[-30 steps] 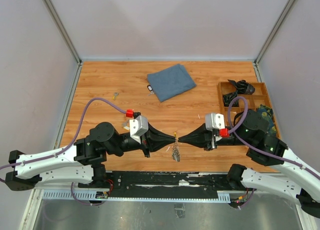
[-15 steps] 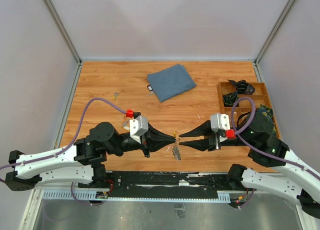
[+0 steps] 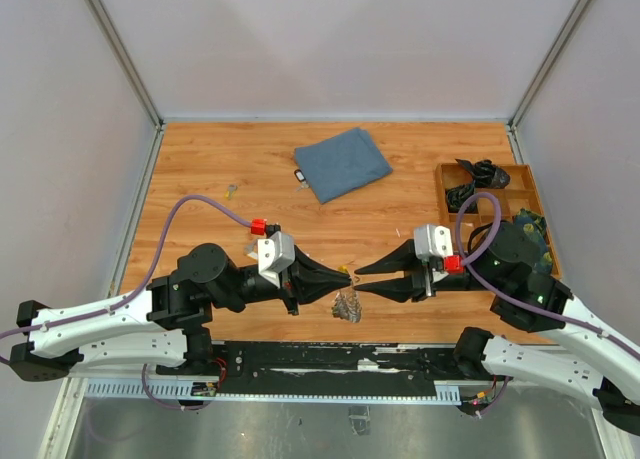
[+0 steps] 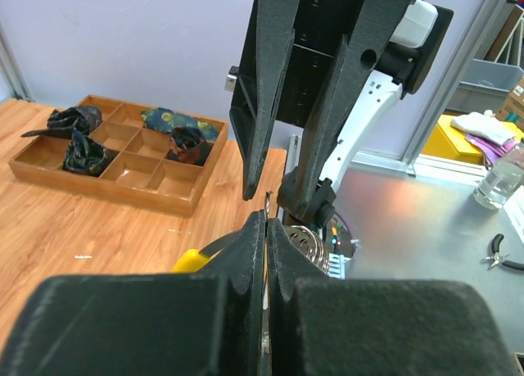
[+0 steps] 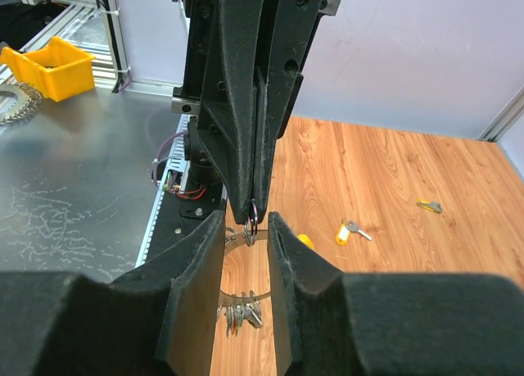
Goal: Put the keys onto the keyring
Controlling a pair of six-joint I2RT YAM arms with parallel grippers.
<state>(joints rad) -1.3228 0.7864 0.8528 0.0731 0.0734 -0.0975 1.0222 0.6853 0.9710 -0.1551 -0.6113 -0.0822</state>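
Keyring (image 4: 309, 242) hangs mid-air between arms, above near edge of table (image 3: 400, 179), strung keys (image 3: 348, 303) dangling below. Left gripper (image 3: 343, 276) fingers pinched tight on its wire, we judge, to steady it. Right gripper (image 3: 358, 281) fingers half spread, empty, facing it for regrasp.

The keyring (image 3: 348, 298) is hanging, with the keys (image 5: 242, 315) bunched on it, from the pinched tips of the left gripper (image 3: 348, 278) above the near middle of the table (image 3: 200, 159). The right gripper (image 3: 357, 281) is facing it from the right, its fingers parted around those tips. Behind them a cloth (image 3: 343, 164) is lying, with a loose key (image 3: 299, 177) just beside its left corner and another key (image 3: 231, 190) farther left. A compartment tray (image 3: 522, 171) is sitting at the right edge.
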